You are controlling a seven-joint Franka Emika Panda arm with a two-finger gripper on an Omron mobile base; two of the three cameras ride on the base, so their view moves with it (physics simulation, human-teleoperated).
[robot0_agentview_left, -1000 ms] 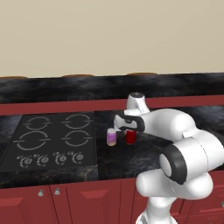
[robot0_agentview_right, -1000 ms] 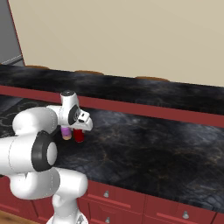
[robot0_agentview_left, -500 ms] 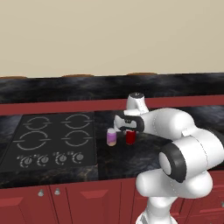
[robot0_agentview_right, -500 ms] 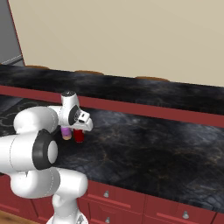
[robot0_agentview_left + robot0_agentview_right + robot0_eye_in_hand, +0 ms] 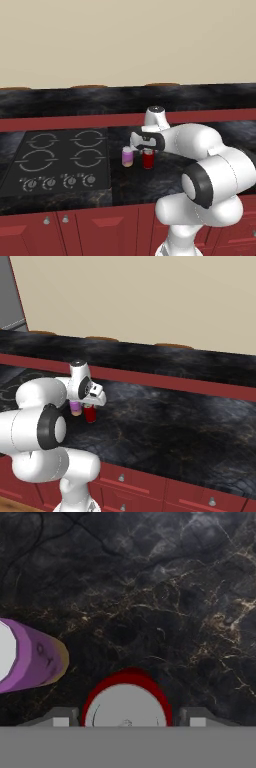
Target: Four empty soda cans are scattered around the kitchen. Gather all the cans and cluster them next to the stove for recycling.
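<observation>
Hanging straight over the red can, gripper with fingers spread to either side of it, clear of its rim. Standing upright on the black counter, just beside a purple can. Farther left, the stove.

We count two soda cans on the black countertop: one red can standing directly under the gripper, between its two fingertips, and one purple can just beside it on the stove's side. Off to that same side of the gripper lies one stove, on which we count four ring-marked burners and a front row of four small knobs. Below the gripper, along the red cabinet fronts, we can make out three small round pulls in the left base view and three in the right base view.
</observation>
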